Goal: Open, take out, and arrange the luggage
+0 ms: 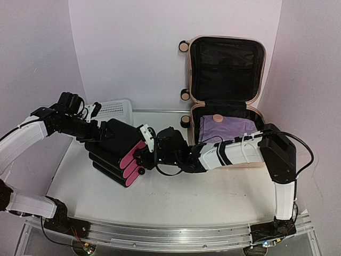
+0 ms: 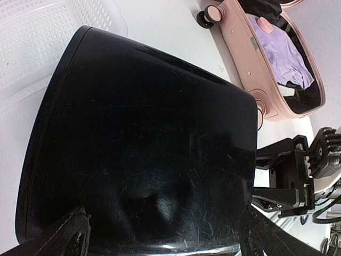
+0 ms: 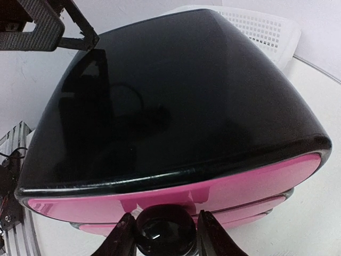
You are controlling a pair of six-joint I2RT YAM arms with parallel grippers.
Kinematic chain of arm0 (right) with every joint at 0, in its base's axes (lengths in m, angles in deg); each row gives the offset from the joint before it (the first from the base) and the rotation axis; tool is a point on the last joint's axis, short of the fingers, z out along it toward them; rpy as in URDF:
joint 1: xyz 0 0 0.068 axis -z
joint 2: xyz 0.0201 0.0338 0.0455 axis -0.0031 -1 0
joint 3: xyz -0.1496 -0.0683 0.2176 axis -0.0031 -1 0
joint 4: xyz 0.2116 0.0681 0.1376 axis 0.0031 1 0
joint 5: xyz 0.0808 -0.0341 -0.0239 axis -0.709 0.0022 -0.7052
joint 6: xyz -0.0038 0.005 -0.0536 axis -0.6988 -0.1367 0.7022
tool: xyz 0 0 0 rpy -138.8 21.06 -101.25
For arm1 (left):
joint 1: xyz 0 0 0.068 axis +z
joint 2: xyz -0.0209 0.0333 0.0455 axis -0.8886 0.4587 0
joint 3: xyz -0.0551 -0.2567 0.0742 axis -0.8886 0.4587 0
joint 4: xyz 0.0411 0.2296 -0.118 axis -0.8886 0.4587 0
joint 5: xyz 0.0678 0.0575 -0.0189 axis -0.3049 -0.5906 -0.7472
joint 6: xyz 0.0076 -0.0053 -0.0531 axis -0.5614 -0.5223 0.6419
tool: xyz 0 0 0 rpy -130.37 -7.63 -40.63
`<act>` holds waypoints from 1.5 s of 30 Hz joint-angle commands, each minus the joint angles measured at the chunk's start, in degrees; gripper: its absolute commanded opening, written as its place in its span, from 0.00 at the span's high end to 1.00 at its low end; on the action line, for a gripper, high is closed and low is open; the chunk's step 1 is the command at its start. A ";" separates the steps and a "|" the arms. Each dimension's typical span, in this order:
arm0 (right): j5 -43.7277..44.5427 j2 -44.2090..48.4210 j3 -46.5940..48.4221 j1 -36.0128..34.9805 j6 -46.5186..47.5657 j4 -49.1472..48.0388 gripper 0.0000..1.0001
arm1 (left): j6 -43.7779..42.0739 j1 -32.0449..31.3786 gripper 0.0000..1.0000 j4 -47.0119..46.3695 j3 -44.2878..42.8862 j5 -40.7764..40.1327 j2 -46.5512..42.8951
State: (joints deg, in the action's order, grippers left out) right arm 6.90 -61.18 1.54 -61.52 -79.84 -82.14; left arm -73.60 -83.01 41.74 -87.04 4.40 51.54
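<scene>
Right gripper [image 3: 167, 234] is sitting at the black knob [image 3: 165, 229] of the top pink drawer front [image 3: 224, 184] on the black box [image 1: 114, 141]. Jaws are roughly half drawn in, one finger hugging each side of the knob. Can't tell if they're actually clamping.

Left gripper [image 2: 160, 237] is over the top of the box, near its back end. Jaws are about as wide as they go, with fingers at the box's top face, so I'm not reading it as gripping the sides.

My take: this is the drawer pull. Get a full bite on the knob first, then pull straight along the drawer's travel with no lift. The knob's round and glossy, so it's likely slipping easily. Left has to be bracing firmly or the whole box is coming along.

The luggage [image 1: 226, 69] is sitting at the far right of the table [image 1: 176, 197], well apart from the box. It's lying open with the lid standing upright, black lining showing, beige-pink shell, wheels [image 1: 184, 46] facing left. Purple cloth [image 1: 226, 128] and a small pink round piece [image 1: 217, 118] are lying in the lower half.
</scene>
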 commanded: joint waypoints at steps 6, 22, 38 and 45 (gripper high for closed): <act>-0.42 3.82 0.35 -0.01 -0.38 0.89 0.76 | 0.59 -0.18 0.02 5.86 1.90 0.04 0.41; -1.37 23.18 -16.65 -0.06 -3.37 13.28 0.81 | 0.15 -0.16 0.02 5.90 1.51 -0.08 1.12; 2.20 26.55 -18.87 -0.11 -2.89 16.52 0.40 | 0.32 -0.16 0.02 5.86 0.89 0.35 1.58; 9.27 32.70 -20.74 -0.14 1.67 19.88 0.18 | 0.15 -0.16 0.02 5.85 0.98 0.10 1.38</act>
State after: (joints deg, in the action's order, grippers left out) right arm 10.11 -34.89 -18.32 -61.63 -81.46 -62.97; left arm -73.68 -83.01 41.72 -87.06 4.40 51.57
